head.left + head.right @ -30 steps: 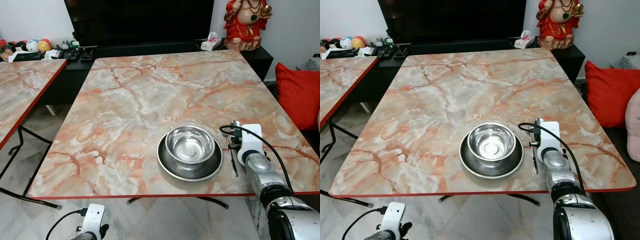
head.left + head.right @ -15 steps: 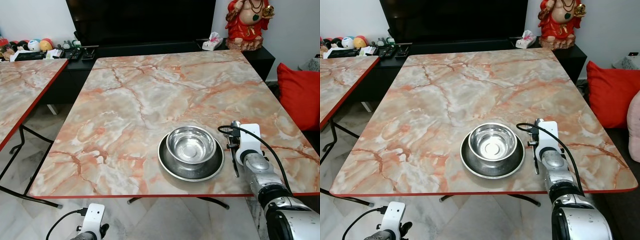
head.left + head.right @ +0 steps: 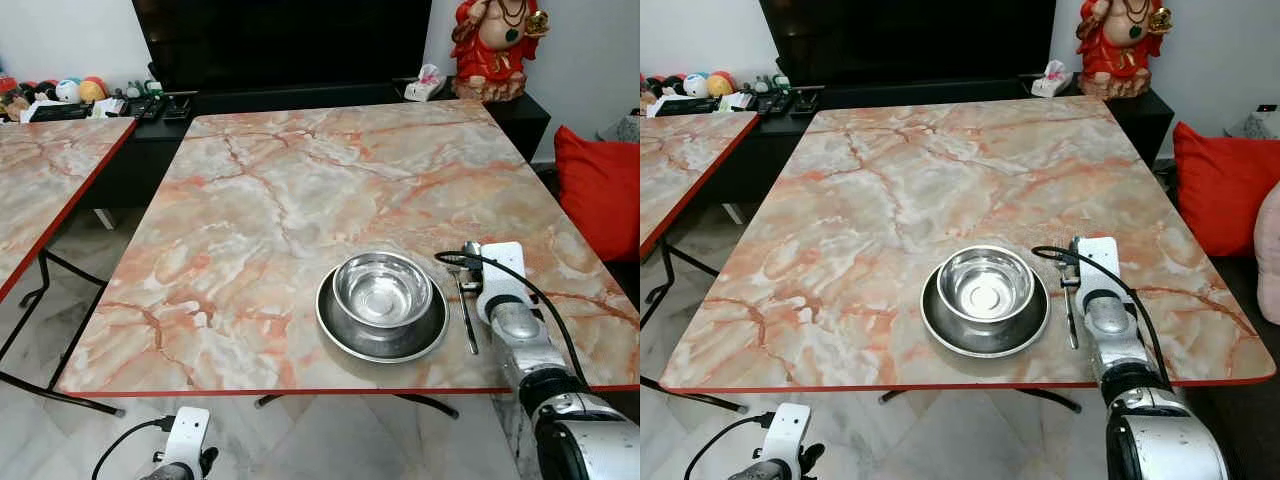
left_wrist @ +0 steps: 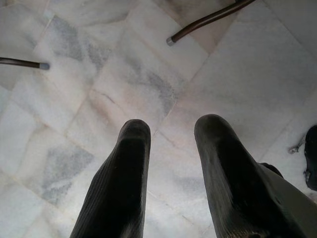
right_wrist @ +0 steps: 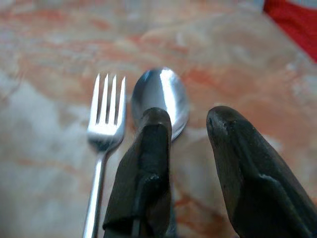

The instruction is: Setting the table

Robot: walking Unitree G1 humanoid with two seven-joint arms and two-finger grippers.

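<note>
A steel bowl [image 3: 382,288] sits in a dark steel plate [image 3: 335,330] near the front edge of the marble table [image 3: 290,180]. Just right of the plate lie a fork [image 5: 105,124] and a spoon [image 5: 161,94], side by side on the tabletop, seen as thin cutlery [image 3: 466,318] from the head. My right gripper [image 5: 189,119] hovers low over them, open; one finger overlaps the spoon's handle and the other is off to its side. Its white wrist camera [image 3: 500,268] shows beside the plate. My left gripper [image 4: 171,129] hangs open below the table over the floor.
A second marble table [image 3: 40,180] stands to the left with a gap between. Behind are a black TV cabinet [image 3: 280,100], a tissue pack [image 3: 422,85] and a red statue [image 3: 495,45]. A red cushion [image 3: 600,190] lies right. Table feet [image 4: 171,40] rest on the tiled floor.
My right wrist has edged slightly to the right beside the plate. The bowl, plate and cutlery have stayed put, and the left arm has not moved.
</note>
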